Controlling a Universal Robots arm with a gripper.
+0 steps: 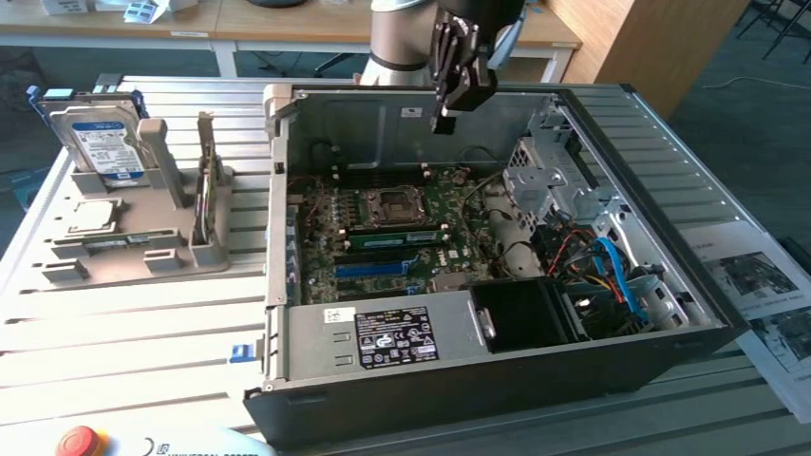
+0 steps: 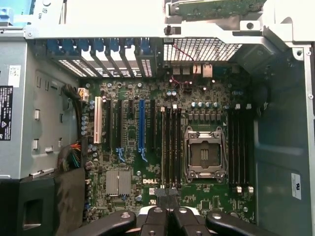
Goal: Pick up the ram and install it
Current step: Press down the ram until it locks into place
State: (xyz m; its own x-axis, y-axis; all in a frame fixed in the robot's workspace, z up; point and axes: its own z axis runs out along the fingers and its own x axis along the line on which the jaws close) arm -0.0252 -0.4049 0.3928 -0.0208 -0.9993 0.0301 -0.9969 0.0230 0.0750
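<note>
My gripper point(image 1: 443, 122) hangs shut and empty above the far part of the open computer case point(image 1: 685, 285). In the wrist view its fingertips point(image 2: 167, 199) are pressed together over the end of the black memory slots point(image 2: 170, 142) beside the processor socket point(image 2: 204, 155). In the exterior view a green ram stick point(image 1: 393, 237) stands in a slot just in front of the socket point(image 1: 383, 204). Another thin green board point(image 2: 211, 7) shows outside the case wall, on edge in the grey holder point(image 1: 209, 180).
The grey holder on the exterior view's left also carries a hard drive point(image 1: 95, 138) and a square silver chip point(image 1: 89, 217). Inside the case are the power supply point(image 1: 380, 337), blue cables point(image 1: 614, 271) and a metal drive cage point(image 1: 557, 171). A red button point(image 1: 79, 442) sits at the front.
</note>
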